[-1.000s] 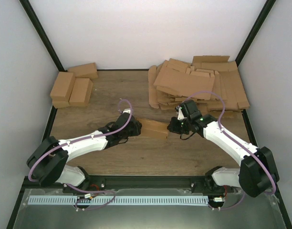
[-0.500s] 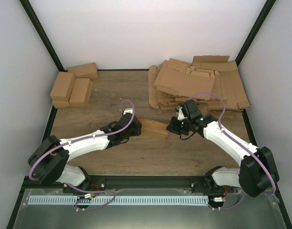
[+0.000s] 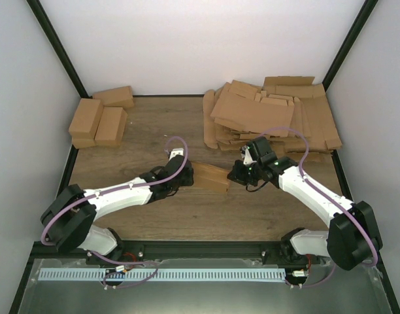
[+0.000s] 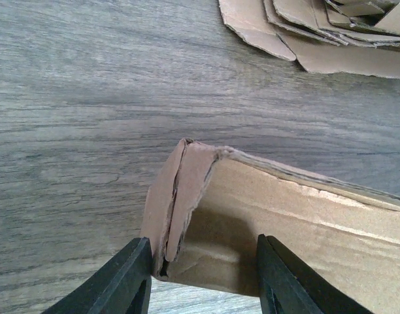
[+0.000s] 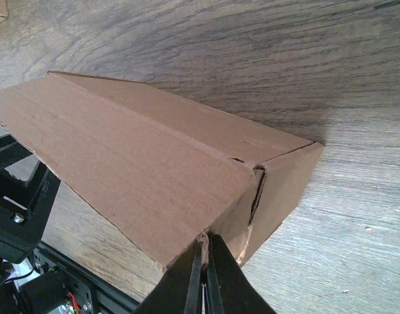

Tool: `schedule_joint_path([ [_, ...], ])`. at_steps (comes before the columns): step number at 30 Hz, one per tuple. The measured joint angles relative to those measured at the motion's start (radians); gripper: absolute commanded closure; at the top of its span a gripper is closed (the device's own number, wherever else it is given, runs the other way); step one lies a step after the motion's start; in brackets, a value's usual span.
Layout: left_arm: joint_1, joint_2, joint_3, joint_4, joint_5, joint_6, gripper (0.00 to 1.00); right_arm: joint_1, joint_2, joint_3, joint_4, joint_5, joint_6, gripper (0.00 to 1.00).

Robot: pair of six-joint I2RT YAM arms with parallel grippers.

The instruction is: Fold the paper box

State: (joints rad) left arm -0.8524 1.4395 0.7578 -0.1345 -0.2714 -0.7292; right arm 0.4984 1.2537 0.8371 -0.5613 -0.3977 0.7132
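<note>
The paper box point(image 3: 210, 176) is held above the wood table between my two grippers, a half-folded brown cardboard carton. My left gripper point(image 3: 186, 175) is at its left end. In the left wrist view the jaws point(image 4: 203, 282) stand wide apart, astride the box's point(image 4: 265, 222) flapped end corner. The left finger point(image 4: 131, 278) sits against the folded flaps. My right gripper point(image 3: 234, 173) is at the box's right end. In the right wrist view it point(image 5: 204, 261) is pinched shut on a thin cardboard edge of the box point(image 5: 141, 163), next to the closed end flap.
A heap of flat cardboard blanks point(image 3: 268, 114) lies at the back right, and its near edge shows in the left wrist view point(image 4: 298, 33). Three folded boxes point(image 3: 99, 118) stand at the back left. The enclosure's walls close in both sides.
My left arm has edged slightly right, its gripper still at the box's end. The box and my right arm have hardly moved.
</note>
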Motion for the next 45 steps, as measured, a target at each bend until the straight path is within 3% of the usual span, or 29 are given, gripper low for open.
schedule_joint_path([
  [20,-0.013,0.006,0.01,-0.016,-0.035,0.0,0.56,-0.011,0.0,0.0,-0.004,-0.025,0.031,0.99],
  [45,-0.019,0.014,0.02,-0.018,-0.026,-0.002,0.56,0.029,-0.037,-0.035,-0.021,0.109,-0.058,0.99],
])
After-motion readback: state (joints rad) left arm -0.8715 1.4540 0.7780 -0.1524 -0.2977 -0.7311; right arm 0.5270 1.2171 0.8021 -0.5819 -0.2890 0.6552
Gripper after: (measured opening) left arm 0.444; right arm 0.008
